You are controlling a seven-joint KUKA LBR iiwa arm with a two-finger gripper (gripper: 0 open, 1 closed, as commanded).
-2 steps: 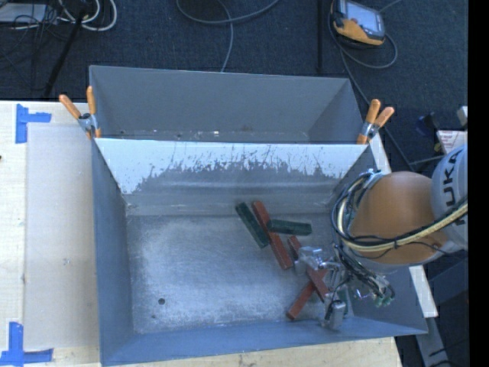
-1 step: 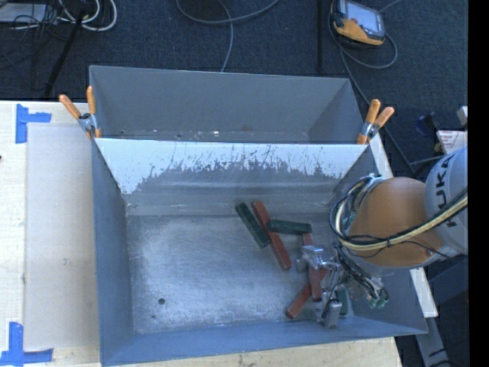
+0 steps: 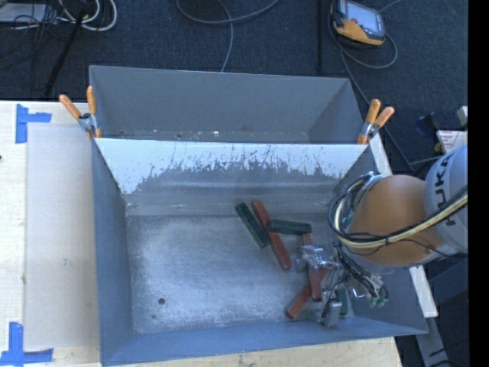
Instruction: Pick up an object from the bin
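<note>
Gripper low in the bin's 4 o'clock corner, among red-brown and green bars.

The grey bin [image 3: 191, 277] has bare floor on its 9 o'clock side. Right of centre, a dark green bar [image 3: 250, 224] lies against a long red-brown bar [image 3: 273, 239], and a second green bar [image 3: 292, 225] points to 3 o'clock. Towards 5 o'clock lies a short red-brown bar [image 3: 298, 306], just beside the gripper [image 3: 330, 293]. The gripper sits over another red-brown bar [image 3: 314, 280]. I cannot tell whether it is grasping or released.
</note>
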